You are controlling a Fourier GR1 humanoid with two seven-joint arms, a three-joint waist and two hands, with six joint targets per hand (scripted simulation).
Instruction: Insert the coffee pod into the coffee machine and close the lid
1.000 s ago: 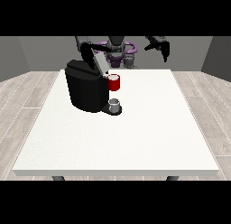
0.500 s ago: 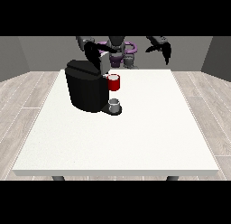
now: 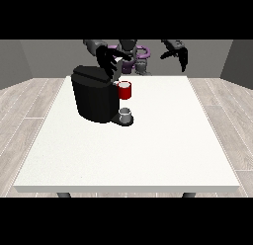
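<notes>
The robot hand (image 3: 109,61) at the view's left has dropped nearer the coffee machine (image 3: 94,93)

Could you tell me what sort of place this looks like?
Probably a bare test room: a white table bearing a black coffee machine and a red cup, on a wood-plank floor with plain grey walls.

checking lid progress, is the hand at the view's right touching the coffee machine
Apart. The front view shows the hand at the view's right raised well off to the side of the coffee machine.
</notes>
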